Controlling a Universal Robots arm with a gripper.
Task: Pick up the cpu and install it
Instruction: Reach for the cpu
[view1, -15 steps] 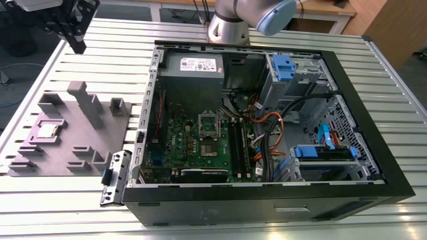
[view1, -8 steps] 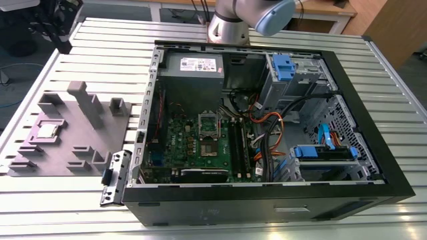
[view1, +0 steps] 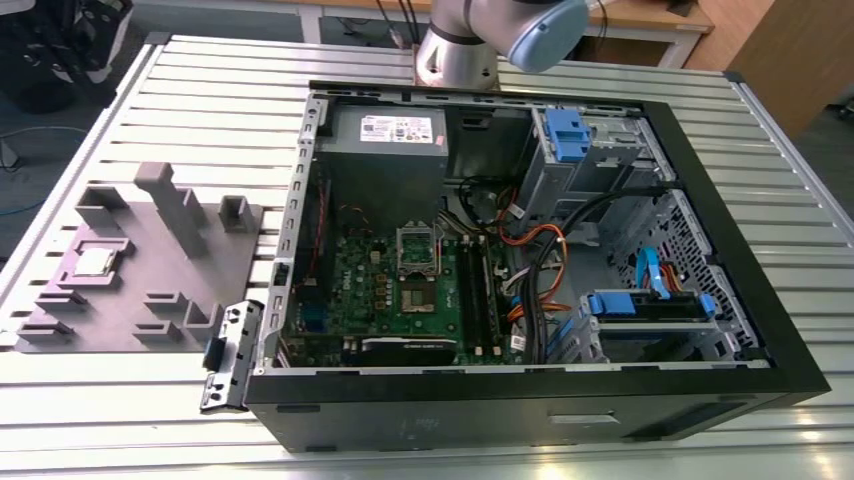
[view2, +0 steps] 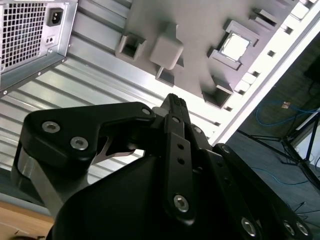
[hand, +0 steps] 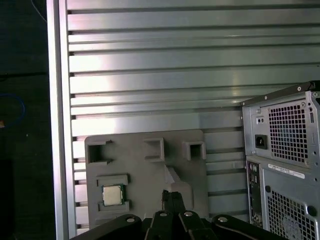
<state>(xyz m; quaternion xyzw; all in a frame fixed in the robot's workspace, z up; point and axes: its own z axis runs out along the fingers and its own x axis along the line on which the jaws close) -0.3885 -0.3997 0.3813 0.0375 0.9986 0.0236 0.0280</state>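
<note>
The cpu (view1: 96, 262), a small square chip with a pale metal top, lies flat in a recess of the grey holder block (view1: 134, 285) on the slatted table, at the exterior view's left of the open computer case (view1: 534, 400). Both wrist views show the cpu (view2: 235, 46) (hand: 113, 194) in its recess. My gripper (view2: 174, 102) (hand: 170, 194) hovers well above the holder block, apart from the chip, its black fingers shut together with nothing between them. Inside the case, the metal socket frame (view1: 418, 247) sits on the green circuit board (view1: 387, 295).
The grey power supply box (view1: 387, 135) fills the case's far corner, with blue drive brackets (view1: 567, 135) and orange cables (view1: 541, 260) to the exterior view's right. The holder block carries one tall upright post (view1: 174, 205). The arm's base (view1: 461, 50) stands behind the case.
</note>
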